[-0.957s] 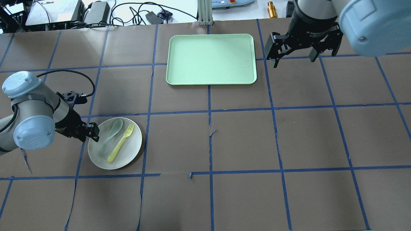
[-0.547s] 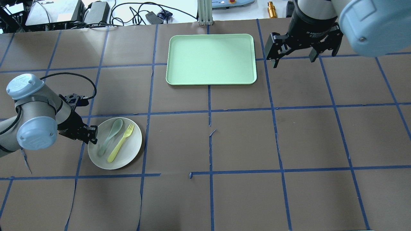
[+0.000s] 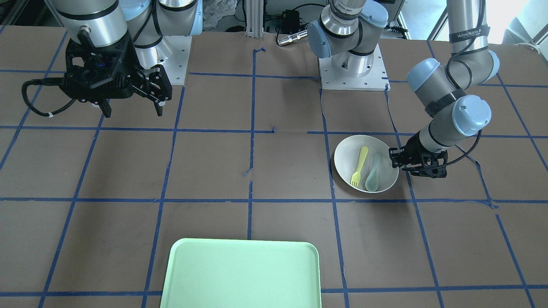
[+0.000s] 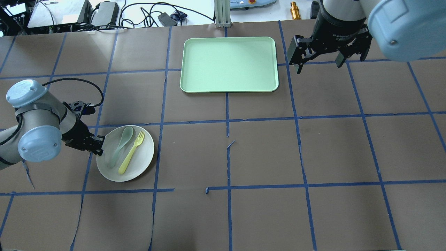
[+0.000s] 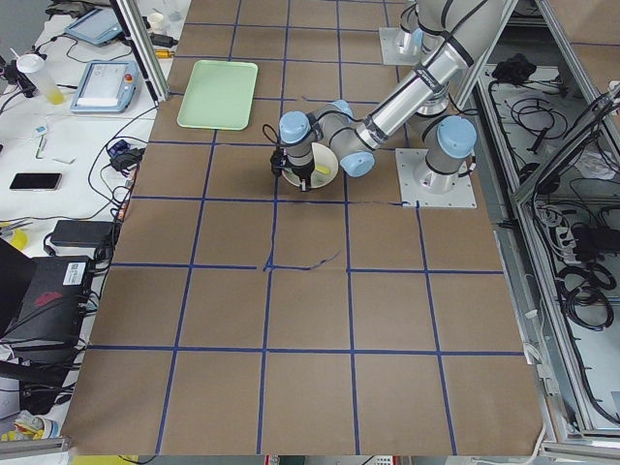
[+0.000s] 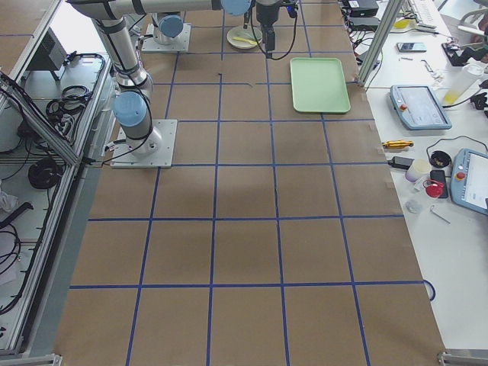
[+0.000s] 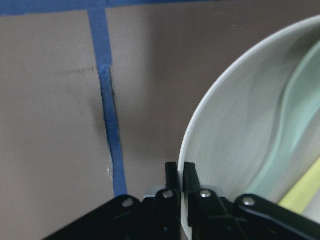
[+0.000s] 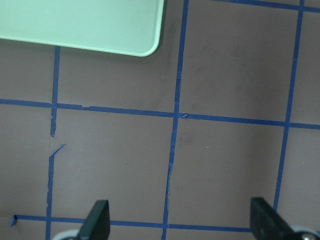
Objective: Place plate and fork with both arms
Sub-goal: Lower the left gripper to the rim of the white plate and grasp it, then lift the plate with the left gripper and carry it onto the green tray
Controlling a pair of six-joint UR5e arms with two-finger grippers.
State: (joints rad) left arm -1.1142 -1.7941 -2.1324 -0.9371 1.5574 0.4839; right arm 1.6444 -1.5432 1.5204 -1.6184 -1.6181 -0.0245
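The white plate (image 4: 139, 164) sits at the table's left, with the yellow fork (image 4: 131, 152) lying in it next to a pale green spoon (image 4: 120, 145). My left gripper (image 4: 98, 148) is shut on the plate's left rim; the left wrist view shows both fingers (image 7: 189, 180) pinching the rim (image 7: 200, 125). In the front-facing view the plate (image 3: 346, 164), fork (image 3: 359, 166) and left gripper (image 3: 394, 160) show at right. My right gripper (image 4: 318, 64) is open and empty, high above the table at the far right, also in the front-facing view (image 3: 130, 107).
The mint-green tray (image 4: 229, 64) lies at the table's far centre, also in the front-facing view (image 3: 242, 273) and a corner in the right wrist view (image 8: 80, 22). Cables and equipment lie beyond the far edge.
My left gripper has drawn back slightly leftward at the plate's rim, and the plate has shifted a little. The right arm has not moved.
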